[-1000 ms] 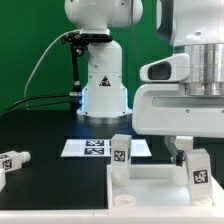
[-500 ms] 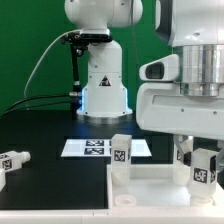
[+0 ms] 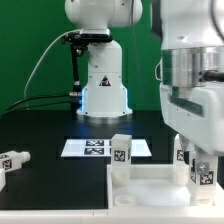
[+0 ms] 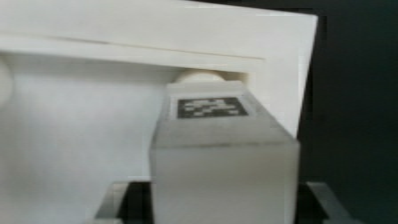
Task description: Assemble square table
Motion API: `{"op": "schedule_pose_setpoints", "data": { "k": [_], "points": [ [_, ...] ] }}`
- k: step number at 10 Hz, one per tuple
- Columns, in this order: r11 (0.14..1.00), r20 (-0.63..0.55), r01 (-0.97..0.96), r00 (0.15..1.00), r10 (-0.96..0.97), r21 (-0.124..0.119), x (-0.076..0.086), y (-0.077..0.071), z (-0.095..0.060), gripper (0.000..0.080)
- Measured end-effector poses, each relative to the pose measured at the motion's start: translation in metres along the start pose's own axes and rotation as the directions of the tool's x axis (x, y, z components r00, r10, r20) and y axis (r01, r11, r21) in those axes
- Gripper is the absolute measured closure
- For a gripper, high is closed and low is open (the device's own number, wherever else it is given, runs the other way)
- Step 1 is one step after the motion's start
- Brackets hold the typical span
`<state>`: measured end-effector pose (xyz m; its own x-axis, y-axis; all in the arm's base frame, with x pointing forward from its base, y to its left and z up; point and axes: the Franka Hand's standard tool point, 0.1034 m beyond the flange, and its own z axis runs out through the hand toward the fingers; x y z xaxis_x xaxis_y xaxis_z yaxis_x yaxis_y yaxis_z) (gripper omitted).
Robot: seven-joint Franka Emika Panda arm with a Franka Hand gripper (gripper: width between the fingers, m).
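The white square tabletop slab (image 3: 150, 188) lies at the front right of the exterior view. One white tagged leg (image 3: 120, 153) stands upright at its far left corner. My gripper (image 3: 203, 172) is shut on a second tagged leg (image 3: 204, 168) and holds it upright at the slab's right corner. In the wrist view this leg (image 4: 221, 150) fills the middle between my fingers (image 4: 125, 200), and my gripper (image 4: 222, 208) stands over the slab (image 4: 89, 90). A third leg (image 3: 12, 161) lies loose on the black table at the exterior view's left.
The marker board (image 3: 95, 147) lies flat on the table behind the slab. The arm's white base (image 3: 103, 90) stands at the back centre, with a black cable (image 3: 45, 60) to its left. A green wall is behind.
My wrist has turned over the slab's right corner, and the held leg has turned with it. The other legs and the slab have not moved.
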<state>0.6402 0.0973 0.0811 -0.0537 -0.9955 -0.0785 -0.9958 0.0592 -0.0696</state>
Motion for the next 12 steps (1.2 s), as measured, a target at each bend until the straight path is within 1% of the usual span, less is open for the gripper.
{"op": "schedule_pose_setpoints", "data": {
  "k": [1,2,3,4,5,6,7,9,10,11,12],
  "points": [
    [1.0,-0.003,0.017,1.0,-0.017,0.0,0.0,0.0,0.0,0.0515],
    [0.999,-0.004,0.036,0.999,-0.036,0.0,0.001,0.0,0.0,0.0416],
    [0.995,-0.011,0.097,0.995,-0.097,-0.005,0.0,0.0,0.0,0.0416],
    [0.953,-0.024,0.303,0.953,-0.303,-0.01,-0.004,-0.001,-0.003,0.0226],
    [0.871,-0.025,0.491,0.871,-0.491,0.003,-0.009,-0.003,-0.006,0.0226],
    [0.822,-0.027,0.569,0.822,-0.569,0.006,-0.01,-0.004,-0.006,0.0166],
    [0.821,-0.028,0.571,0.821,-0.571,0.003,-0.008,-0.004,-0.004,0.0153],
    [0.745,-0.033,0.668,0.744,-0.667,-0.004,-0.007,-0.004,-0.004,0.0151],
    [0.599,-0.058,0.801,0.597,-0.8,-0.019,-0.008,-0.007,-0.005,0.0151],
    [0.418,-0.077,0.908,0.414,-0.907,-0.031,-0.017,-0.01,-0.007,0.0151],
    [0.356,-0.073,0.934,0.353,-0.933,-0.031,-0.02,-0.009,-0.007,0.0151]
  ]
}}
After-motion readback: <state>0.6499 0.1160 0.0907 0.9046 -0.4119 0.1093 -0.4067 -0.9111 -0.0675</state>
